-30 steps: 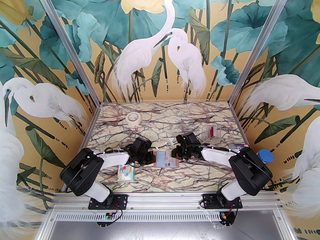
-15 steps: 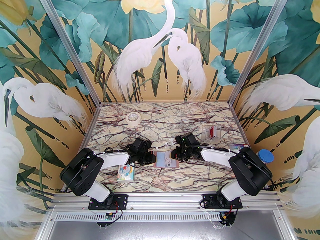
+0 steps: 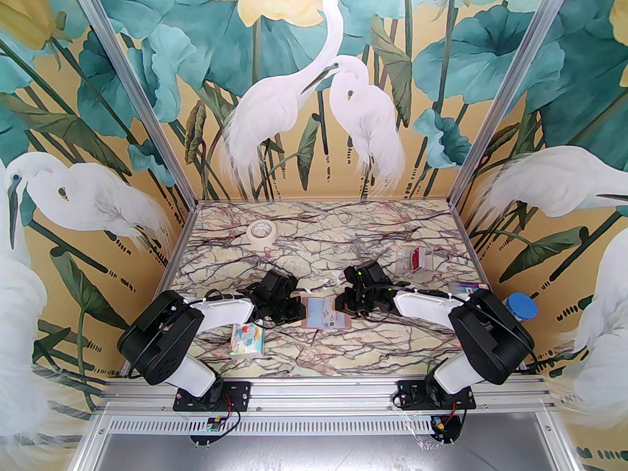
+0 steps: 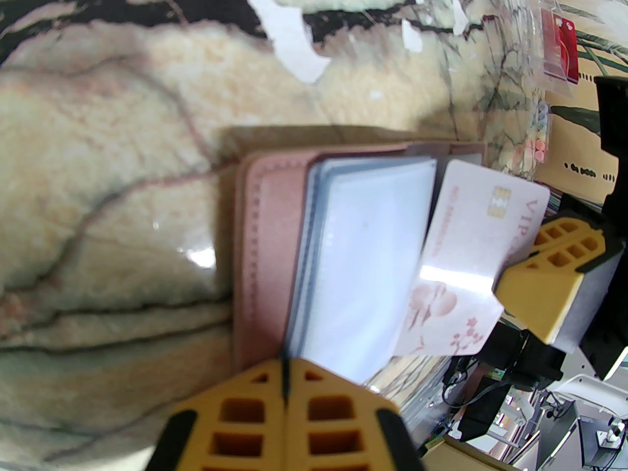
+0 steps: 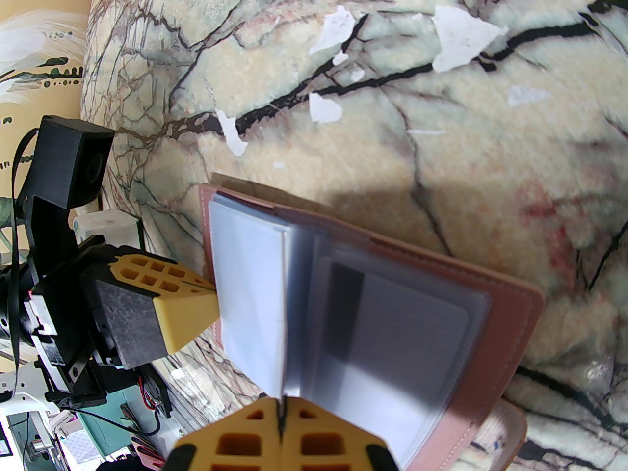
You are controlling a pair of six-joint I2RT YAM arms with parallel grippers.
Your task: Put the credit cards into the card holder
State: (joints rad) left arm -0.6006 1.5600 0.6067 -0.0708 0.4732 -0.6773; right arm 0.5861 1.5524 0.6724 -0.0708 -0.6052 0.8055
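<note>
**Lower middle of the overhead view: card holder (image 3: 325,318) lying open**

It sits on the marbled worktop (image 3: 343,243), right between the two arms. Left hand (image 4: 284,368) is pinched tight on one of its clear inner sleeves. Right hand (image 5: 281,405) is clamped on a pale credit card (image 4: 471,243), whose left edge is just right of the sleeves.

Marbled table (image 3: 319,356): card holder (image 3: 326,318), tape (image 3: 260,232), tissue pack (image 3: 248,340)

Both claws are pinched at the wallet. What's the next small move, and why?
Probably ease the right claw toward the left claw, sliding the white card into the clear sleeve that claw pinches. Most of the card lies outside the card holder; its edge is only at the sleeve's mouth.
</note>
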